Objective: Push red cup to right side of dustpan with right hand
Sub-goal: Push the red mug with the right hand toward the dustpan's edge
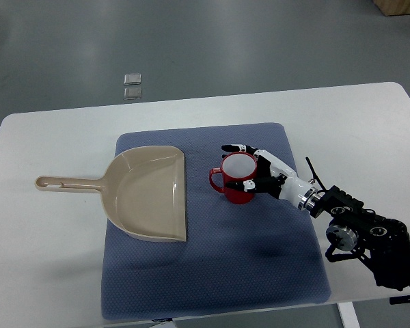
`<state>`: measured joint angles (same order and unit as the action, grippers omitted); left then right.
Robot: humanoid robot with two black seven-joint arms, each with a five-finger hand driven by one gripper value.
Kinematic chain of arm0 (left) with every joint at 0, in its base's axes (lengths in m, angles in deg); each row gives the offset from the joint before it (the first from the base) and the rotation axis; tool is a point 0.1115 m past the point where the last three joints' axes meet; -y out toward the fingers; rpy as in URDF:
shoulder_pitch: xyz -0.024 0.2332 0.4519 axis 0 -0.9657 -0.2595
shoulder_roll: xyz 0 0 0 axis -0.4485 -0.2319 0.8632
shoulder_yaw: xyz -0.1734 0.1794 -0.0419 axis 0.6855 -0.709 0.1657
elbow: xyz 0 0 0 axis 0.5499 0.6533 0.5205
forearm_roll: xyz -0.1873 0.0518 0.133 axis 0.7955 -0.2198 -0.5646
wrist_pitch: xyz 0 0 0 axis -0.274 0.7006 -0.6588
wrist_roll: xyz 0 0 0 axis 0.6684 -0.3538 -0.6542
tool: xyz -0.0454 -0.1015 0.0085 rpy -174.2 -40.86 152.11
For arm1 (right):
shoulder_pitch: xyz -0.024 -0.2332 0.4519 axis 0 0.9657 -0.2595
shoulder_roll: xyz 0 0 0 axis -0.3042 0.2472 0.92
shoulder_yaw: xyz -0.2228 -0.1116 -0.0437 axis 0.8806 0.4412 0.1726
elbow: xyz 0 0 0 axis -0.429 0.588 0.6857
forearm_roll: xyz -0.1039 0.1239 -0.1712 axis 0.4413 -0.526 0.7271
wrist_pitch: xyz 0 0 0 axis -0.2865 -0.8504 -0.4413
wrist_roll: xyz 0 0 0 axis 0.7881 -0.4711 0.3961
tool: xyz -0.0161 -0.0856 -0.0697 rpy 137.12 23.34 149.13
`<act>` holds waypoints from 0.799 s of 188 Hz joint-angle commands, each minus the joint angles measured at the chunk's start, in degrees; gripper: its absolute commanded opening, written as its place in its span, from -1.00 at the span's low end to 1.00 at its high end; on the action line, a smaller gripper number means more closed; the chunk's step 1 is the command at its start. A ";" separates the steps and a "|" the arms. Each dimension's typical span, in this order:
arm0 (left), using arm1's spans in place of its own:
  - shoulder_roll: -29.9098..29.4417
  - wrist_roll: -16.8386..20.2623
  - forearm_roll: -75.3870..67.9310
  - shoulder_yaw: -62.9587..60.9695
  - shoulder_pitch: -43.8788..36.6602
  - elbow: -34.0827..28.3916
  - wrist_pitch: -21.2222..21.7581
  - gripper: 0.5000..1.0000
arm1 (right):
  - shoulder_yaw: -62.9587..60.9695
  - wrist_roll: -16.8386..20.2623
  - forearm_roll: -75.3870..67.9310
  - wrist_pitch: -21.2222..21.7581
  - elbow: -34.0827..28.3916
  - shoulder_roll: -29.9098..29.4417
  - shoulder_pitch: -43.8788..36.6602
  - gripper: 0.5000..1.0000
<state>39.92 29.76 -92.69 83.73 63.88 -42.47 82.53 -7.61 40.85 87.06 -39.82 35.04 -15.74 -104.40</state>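
Note:
A red cup (236, 179) with a white inside stands upright on the blue mat (212, 260), its handle pointing left toward the dustpan. The beige dustpan (147, 193) lies on the mat's left part, its handle stretching left over the white table. My right hand (249, 167) comes in from the lower right and sits against the cup's right side. One finger reaches over the far rim and the thumb (240, 184) lies along the near side. The fingers are spread around the cup and touch it. The left arm does not show.
The white table (48, 232) extends around the mat on all sides. Its near edge runs just below the mat. Two small clear squares (132, 85) lie on the grey floor beyond the far edge. A wooden piece (400, 7) shows at the top right corner.

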 commanded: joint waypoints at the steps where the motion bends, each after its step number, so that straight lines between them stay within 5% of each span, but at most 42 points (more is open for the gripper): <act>1: 0.00 0.00 0.00 0.08 0.00 0.00 0.00 1.00 | 0.73 0.00 -0.07 -0.46 -0.01 -1.04 -0.23 0.73; 150: 0.00 0.00 0.00 0.08 0.00 0.00 0.00 1.00 | 2.76 0.00 -0.07 -1.43 -0.53 -4.56 -1.90 0.73</act>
<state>39.92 29.76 -92.69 83.81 63.88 -42.55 82.53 -4.86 40.85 87.03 -41.25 34.57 -20.25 -106.30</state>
